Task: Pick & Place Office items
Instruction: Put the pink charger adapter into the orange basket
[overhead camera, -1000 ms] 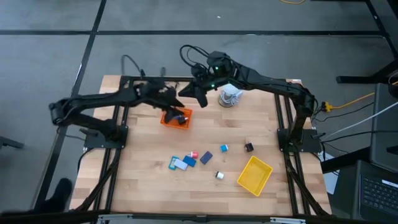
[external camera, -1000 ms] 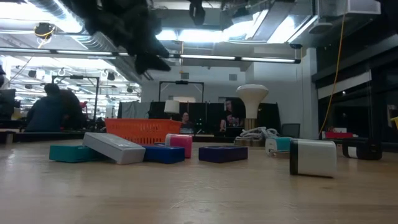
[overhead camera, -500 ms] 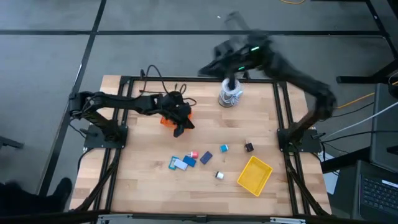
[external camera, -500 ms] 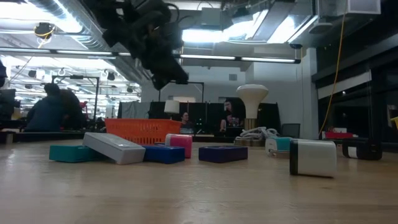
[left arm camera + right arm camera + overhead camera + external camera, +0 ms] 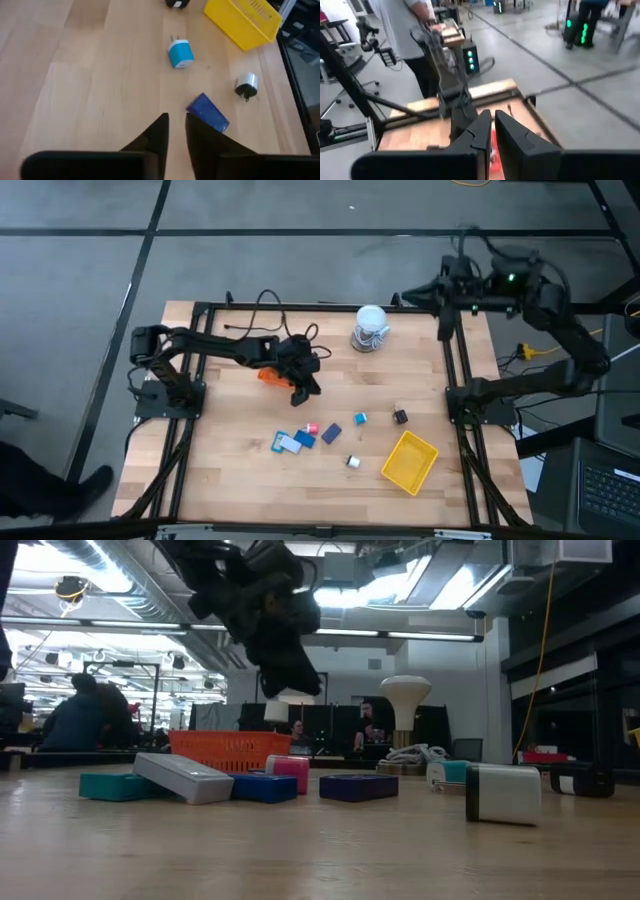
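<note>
Beside the orange mesh tray (image 5: 272, 372), we are seeing the left gripper (image 5: 300, 390) hanging over the wooden surface (image 5: 230, 460), fingers almost pressed together, pinching nothing. The small office items (image 5: 320, 432), blue, navy, pink, black and white blocks, are lying scattered mid-surface, near the yellow mesh tray (image 5: 409, 461). The right gripper (image 5: 432, 295), pressed together and empty, is moving above the far edge.

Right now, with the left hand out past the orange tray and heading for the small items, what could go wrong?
1. The left hand hangs nearly shut and empty; lowered as is onto the navy block, it may push it rather than straddle it.
2. The pile is tight: teal, grey, blue and pink pieces touch, so grabbing one could drag its neighbours.
3. The left arm's cable loops beyond the orange tray and might snag on it.
</note>
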`<state>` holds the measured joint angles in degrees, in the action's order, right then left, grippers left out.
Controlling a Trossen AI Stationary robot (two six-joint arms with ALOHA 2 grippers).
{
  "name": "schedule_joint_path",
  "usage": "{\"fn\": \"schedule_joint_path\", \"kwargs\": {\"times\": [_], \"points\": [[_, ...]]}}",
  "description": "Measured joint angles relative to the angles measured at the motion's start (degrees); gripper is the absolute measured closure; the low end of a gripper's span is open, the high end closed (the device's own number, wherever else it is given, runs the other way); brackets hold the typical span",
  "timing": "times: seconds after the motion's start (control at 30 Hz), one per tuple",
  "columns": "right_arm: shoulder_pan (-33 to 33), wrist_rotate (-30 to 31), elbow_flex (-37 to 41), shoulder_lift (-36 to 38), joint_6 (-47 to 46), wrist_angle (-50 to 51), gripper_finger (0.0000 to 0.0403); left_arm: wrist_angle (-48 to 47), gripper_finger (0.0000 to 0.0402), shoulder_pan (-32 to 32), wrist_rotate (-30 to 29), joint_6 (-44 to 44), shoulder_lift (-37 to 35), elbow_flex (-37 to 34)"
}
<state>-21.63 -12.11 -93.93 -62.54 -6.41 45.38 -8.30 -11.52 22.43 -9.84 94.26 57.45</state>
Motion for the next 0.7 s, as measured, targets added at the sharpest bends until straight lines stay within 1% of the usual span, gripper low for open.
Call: {"fn": "schedule_joint_path", "kwargs": {"times": [0.03, 0.1, 0.23, 0.3, 0.37, 0.47, 0.57, 0.63, 0.7], "points": [[0.10, 0.29, 4.31, 2.15, -0.85, -1.47, 0.0372, 0.29, 0.0326, 0.03, 0.05, -0.63, 0.47, 0.20], [0.09, 0.30, 13.77, 6.76, -3.11, -7.62, 0.0372, 1.36, 0.0304, 0.25, 0.03, -1.48, 1.28, 0.91], [0.09, -3.18, 32.46, 14.98, -9.05, -26.73, 0.0371, 1.41, 0.0268, 0.66, -0.56, -1.93, 1.46, 3.24], [0.02, -2.89, 39.52, 18.50, -11.04, -32.44, 0.0371, 0.24, 0.0254, 0.70, -0.70, -2.86, 1.46, 4.70], [-0.43, -1.91, 45.13, 21.57, -12.59, -34.76, 0.0371, -2.85, 0.0243, 1.13, -2.26, -2.90, 1.45, 5.72], [-1.40, -1.80, 51.60, 25.00, -15.77, -38.78, 0.0371, -9.43, 0.0229, 2.65, -6.92, -1.57, 1.89, 6.08], [-1.96, -2.30, 54.62, 27.53, -17.97, -42.74, 0.0371, -12.22, 0.0215, 4.19, -7.10, -1.79, 2.19, 6.13], [-2.13, -2.46, 54.99, 28.70, -18.03, -42.82, 0.0371, -13.56, 0.0205, 5.43, -7.11, -2.99, 2.23, 6.10], [-2.36, -2.50, 54.97, 29.32, -17.42, -42.94, 0.0371, -12.65, 0.0197, 7.30, -6.50, -4.24, 2.23, 6.10]]}}
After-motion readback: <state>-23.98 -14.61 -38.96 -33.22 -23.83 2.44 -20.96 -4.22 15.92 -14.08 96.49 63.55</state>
